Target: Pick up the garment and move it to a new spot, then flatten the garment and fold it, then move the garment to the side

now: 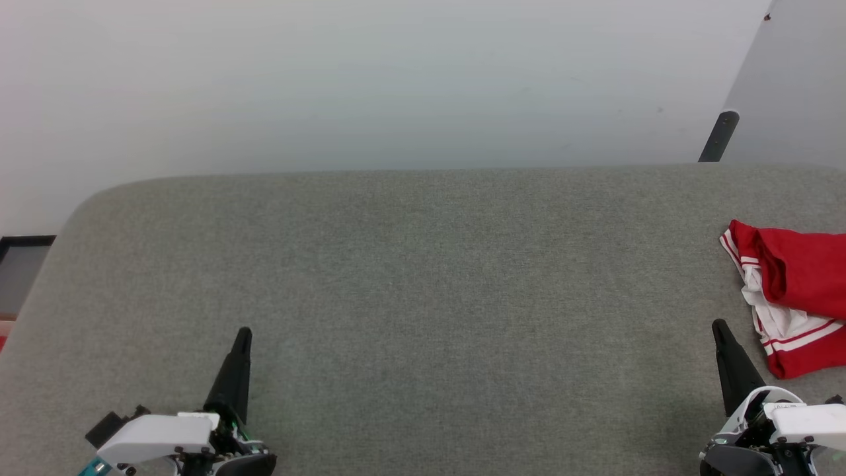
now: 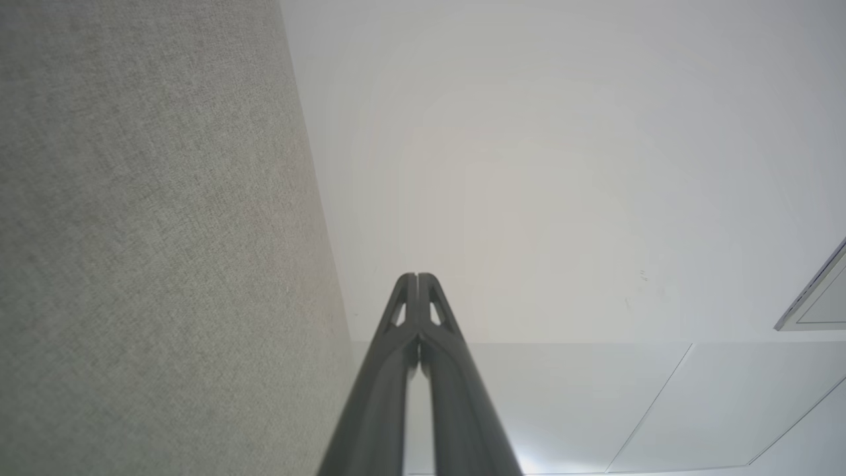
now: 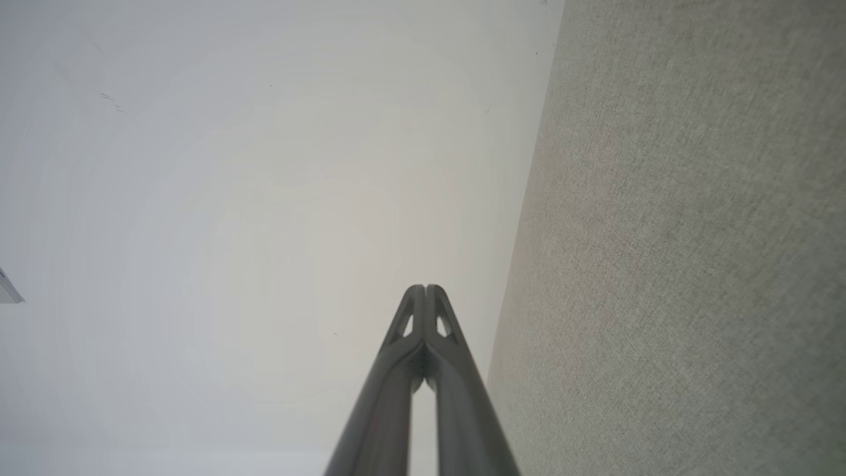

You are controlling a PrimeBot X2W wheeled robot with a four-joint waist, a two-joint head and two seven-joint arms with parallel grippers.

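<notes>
garment [image 1: 803,271] | folded red cloth, white striped trim | on grey woven surface [image 1: 423,284]

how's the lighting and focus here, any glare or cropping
Head view: soft even light, grey fabric tabletop crisp, red white-sleeved jersey shirt cropped at right edge. Left wrist view: left gripper soft, faint glare at bottom. Right wrist view: flat light, right gripper soft.

One red-and-white garment [image 1: 796,277], one grey surface [image 1: 423,297], one dark post [image 1: 719,135], two claws, left claw [image 1: 243,333], right claw [image 1: 718,326]
</notes>
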